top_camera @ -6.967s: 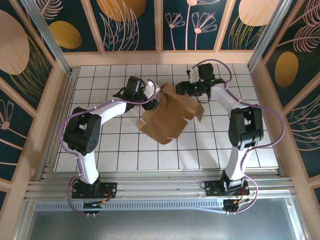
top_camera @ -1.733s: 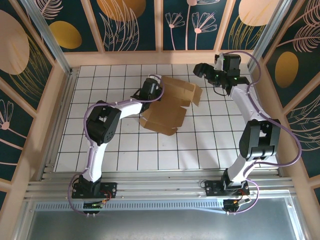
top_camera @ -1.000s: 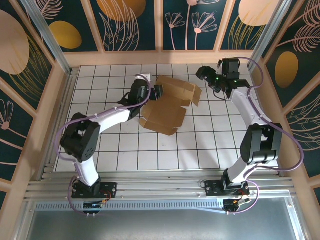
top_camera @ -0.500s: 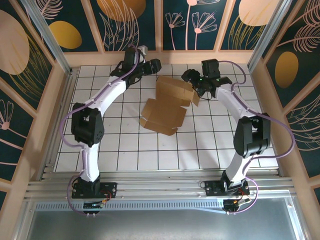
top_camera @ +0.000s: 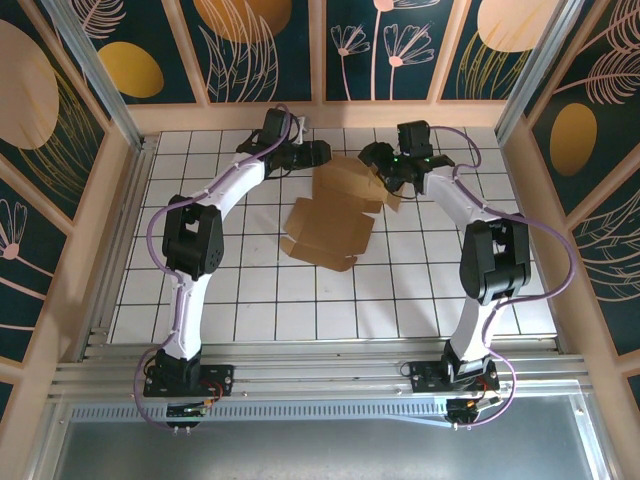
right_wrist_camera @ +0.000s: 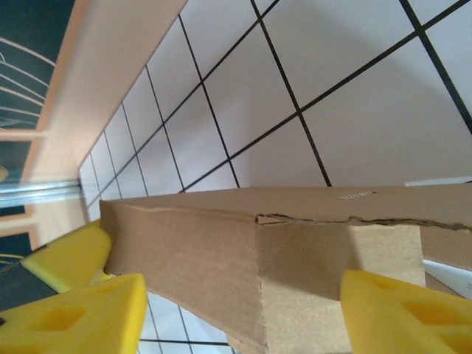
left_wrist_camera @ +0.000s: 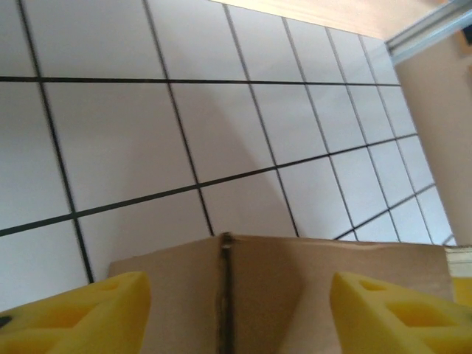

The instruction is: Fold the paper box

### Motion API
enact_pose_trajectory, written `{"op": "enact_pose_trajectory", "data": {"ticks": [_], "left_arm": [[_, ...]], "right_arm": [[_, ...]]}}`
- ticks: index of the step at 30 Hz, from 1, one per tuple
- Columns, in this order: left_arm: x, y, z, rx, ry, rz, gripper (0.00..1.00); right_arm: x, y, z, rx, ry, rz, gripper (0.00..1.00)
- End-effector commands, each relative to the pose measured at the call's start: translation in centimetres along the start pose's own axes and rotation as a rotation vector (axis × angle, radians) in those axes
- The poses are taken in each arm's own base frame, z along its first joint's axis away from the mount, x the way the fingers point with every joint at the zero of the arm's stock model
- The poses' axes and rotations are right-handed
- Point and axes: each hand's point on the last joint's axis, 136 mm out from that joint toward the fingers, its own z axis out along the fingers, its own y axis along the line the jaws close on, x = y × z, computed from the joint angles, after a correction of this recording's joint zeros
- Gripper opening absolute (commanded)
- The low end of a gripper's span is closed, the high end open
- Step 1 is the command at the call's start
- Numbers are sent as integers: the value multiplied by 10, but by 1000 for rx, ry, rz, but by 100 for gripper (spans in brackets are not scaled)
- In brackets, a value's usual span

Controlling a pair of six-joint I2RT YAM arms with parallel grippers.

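1. Here's the paper box (top_camera: pixel 335 215), plain brown corrugated cardboard die-cut with flaps, lying on the white tiled table (top_camera: pixel 250 290) just short of the pale wooden back rail (top_camera: pixel 320 115), about level with the rail's middle.
2. The end nearest the rail stands up as low walls. The end farthest from the rail lies flat, so I'd call it half folded at best.
3. The left gripper (left_wrist_camera: pixel 236 313) sits between the rail and the box's raised end. Its jaws are apart, yellow fingertips (left_wrist_camera: pixel 81 306) on either side of a creased cardboard panel, and I see no pinch.
4. The right gripper (right_wrist_camera: pixel 243 317) is at the same distance from the rail, on the opposite corner. Its jaws are also apart, straddling a folded corner, and whether the pads touch it I cannot tell.
5. Handling, as I judge it: light, stiff across the flutes, and willing to bend only along the scored creases. It should slide easily on the smooth tiles and spring back if let go.
6. The best hold looks to be a flap's free edge close to a crease, with the other arm pinning the sheet.
7. As a container, the raised walls enclose bare cardboard and nothing else.
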Motion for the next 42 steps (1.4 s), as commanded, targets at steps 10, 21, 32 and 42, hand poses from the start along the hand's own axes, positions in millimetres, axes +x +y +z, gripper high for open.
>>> {"op": "enact_pose_trajectory", "data": {"ticks": [10, 21, 32, 42], "left_arm": [[12, -23, -10, 133, 2, -36, 58], [10, -28, -18, 145, -18, -57, 58], [19, -15, -12, 108, -15, -77, 59], [16, -11, -18, 64, -29, -52, 60]], "right_arm": [[2, 6, 20, -71, 27, -2, 54], [-3, -1, 21, -54, 11, -24, 41], [-12, 1, 2, -15, -24, -98, 60], [-21, -9, -62, -2, -128, -144, 63]]}}
